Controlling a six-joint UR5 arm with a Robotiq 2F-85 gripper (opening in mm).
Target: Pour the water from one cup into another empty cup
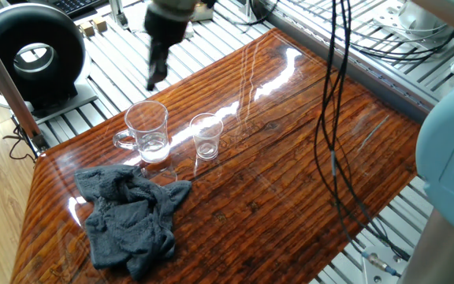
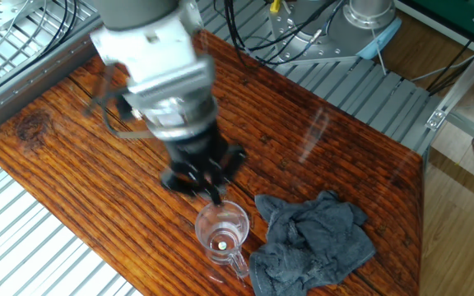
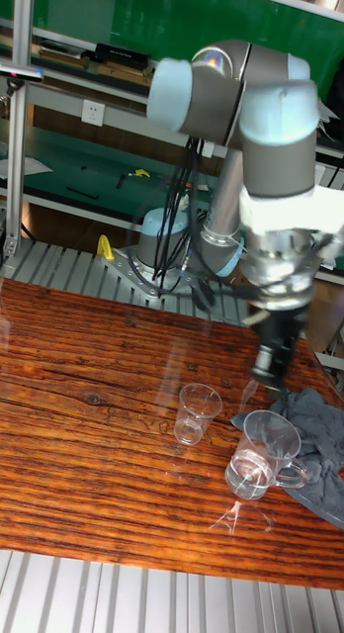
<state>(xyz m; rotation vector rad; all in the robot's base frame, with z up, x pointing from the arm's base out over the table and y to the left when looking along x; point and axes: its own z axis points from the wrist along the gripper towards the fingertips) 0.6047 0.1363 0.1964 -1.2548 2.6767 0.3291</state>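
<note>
While hand hovers above, mug stands apart, upright

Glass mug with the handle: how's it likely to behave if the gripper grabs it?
Probably rigid, smooth and fairly slippery: the mug is clear glass with glinting walls. Likely stable standing, given its wide cylindrical body, but bottom-heavy with the shallow water in it, which could slosh if tilted fast. The side handle would make an off-centre grip swing, and glass is fragile.
</note>
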